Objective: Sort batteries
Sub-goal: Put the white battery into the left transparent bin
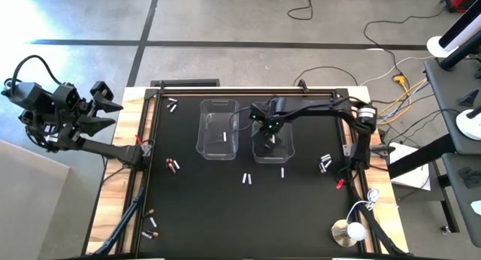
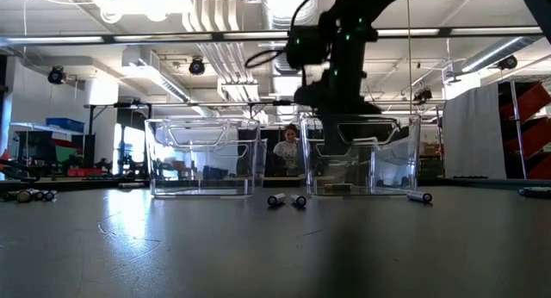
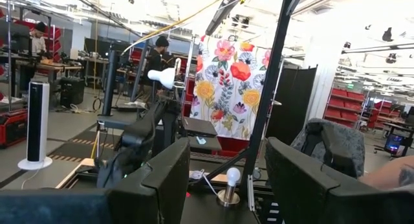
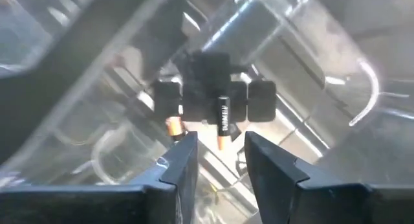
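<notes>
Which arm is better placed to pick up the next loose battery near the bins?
Right. Its gripper hangs open over the right bin, close to the batteries in front. The left gripper is raised off the table's left edge, pointing across the table.

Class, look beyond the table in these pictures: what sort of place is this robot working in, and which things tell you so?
Probably a robotics lab or workshop: exposed ceiling ducts, red shelving and workbenches with people beyond, cables across a bare floor, and a black work table holding clear bins.
</notes>
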Controlling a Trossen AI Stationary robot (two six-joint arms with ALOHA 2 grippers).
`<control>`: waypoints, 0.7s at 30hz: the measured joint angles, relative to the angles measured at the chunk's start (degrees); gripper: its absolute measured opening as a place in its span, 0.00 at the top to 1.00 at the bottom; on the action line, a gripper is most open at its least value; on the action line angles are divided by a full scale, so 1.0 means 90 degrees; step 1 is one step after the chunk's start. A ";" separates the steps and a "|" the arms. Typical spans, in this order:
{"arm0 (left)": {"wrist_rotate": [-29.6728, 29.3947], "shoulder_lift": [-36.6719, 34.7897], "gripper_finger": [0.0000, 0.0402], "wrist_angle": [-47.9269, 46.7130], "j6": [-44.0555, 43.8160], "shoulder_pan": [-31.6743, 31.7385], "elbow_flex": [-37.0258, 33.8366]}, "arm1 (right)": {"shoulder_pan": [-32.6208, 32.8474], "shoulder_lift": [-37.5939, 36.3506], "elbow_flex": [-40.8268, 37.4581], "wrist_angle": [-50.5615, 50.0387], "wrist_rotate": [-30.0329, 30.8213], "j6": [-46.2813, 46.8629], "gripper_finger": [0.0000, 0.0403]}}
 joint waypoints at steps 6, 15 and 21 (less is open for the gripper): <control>0.0000 0.0000 0.55 0.0005 0.0002 0.0000 0.0000 | 0.0441 -0.0909 0.0211 0.0019 0.0498 0.0532 0.69; 0.0002 0.0000 0.55 0.0033 0.0050 -0.0001 -0.0022 | 0.1984 -0.1921 0.0194 0.0008 0.2024 0.1630 0.73; 0.0005 0.0000 0.55 0.0095 0.0042 -0.0002 -0.0402 | 0.3447 -0.1925 0.0187 0.0022 0.3021 0.1836 0.76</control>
